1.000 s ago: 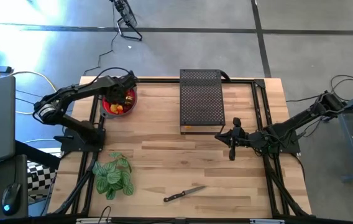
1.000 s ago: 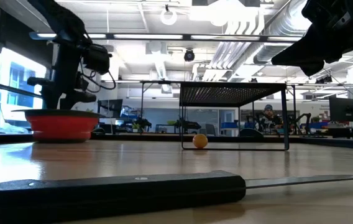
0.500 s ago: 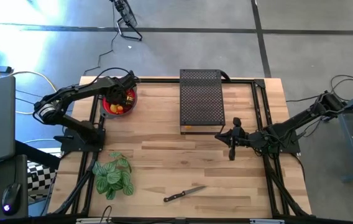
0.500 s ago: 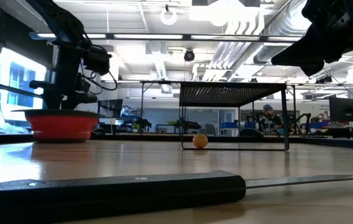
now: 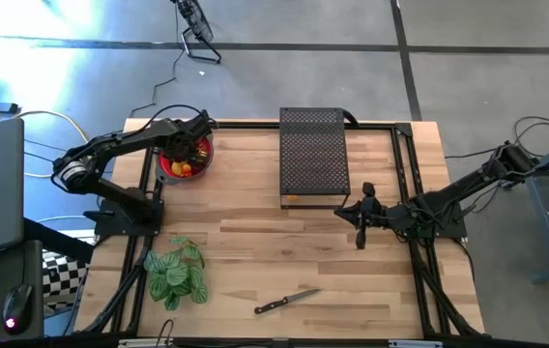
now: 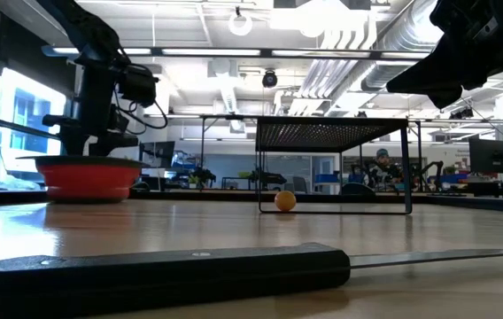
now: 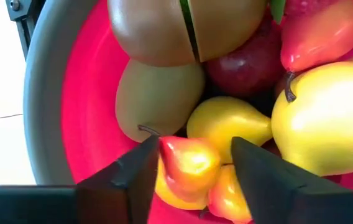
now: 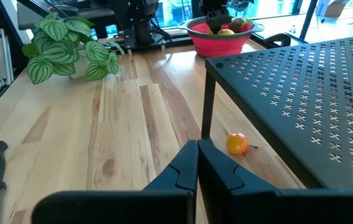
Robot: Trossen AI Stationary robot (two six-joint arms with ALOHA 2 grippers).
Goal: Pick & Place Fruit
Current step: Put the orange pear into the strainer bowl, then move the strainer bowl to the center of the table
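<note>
The red bowl [image 5: 166, 170] stands at the table's far left and holds several fruit pieces: yellow pears, kiwi halves [image 7: 164, 31], a dark red apple [image 7: 245, 62]. My left gripper [image 5: 195, 147] reaches down into it, open, its fingers on either side of a small red-and-yellow pear [image 7: 189, 163]. A tiny orange fruit [image 8: 237, 143] lies on the table under the black rack, also seen in the low view [image 6: 285, 200]. My right gripper [image 8: 198, 155] is shut and waits raised by the rack's near right corner [image 5: 361, 237]. My left gripper comes from above, pointing down into the bowl. One finger [image 7: 136, 177] lies against the small pear's side [image 7: 164, 155], and the other finger [image 7: 257, 174] stands a little off it. The pear rests on the other fruit.
A black perforated rack [image 5: 313, 155] stands at the table's far middle. A green striped plant [image 5: 176, 271] sits near the left edge. A black-handled knife [image 5: 286, 302] lies near the front edge, and its handle [image 6: 163, 275] fills the low view's foreground. Bare wood lies between them.
</note>
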